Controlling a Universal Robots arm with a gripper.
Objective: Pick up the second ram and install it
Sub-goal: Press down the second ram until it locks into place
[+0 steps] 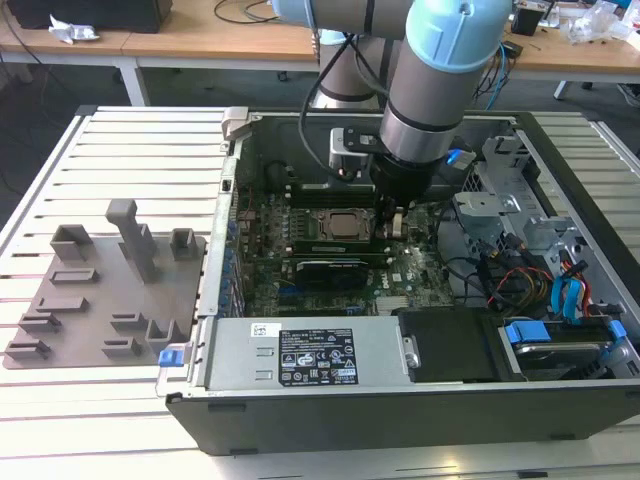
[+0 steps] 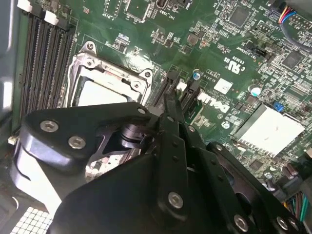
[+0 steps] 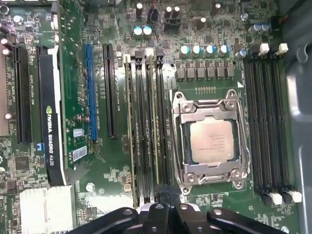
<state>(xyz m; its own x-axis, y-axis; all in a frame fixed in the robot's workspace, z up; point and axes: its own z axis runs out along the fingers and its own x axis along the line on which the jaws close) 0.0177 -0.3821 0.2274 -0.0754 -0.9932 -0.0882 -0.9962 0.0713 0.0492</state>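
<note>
The gripper (image 1: 392, 226) hangs low over the motherboard (image 3: 112, 190) inside the open computer case (image 1: 300, 400), fingers (image 2: 173, 105) nearly closed, apparently holding nothing. The second ram (image 3: 158, 122) stands seated in a slot just beside the processor socket (image 3: 210, 141), another stick (image 3: 128, 126) near it.

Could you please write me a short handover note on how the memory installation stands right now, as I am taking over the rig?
Gripper: down inside the open black computer case, just above the memory slots beside the silver processor socket. Nearly shut.
Second ram: the thin green circuit-board stick stands edge-on in a slot next to the socket, in line with the gripper.
Done: the stick is at its slot, away from the grey plastic plate with upright blocks.
Left: full seating cannot be confirmed; the arm is not yet out of the case.
</note>
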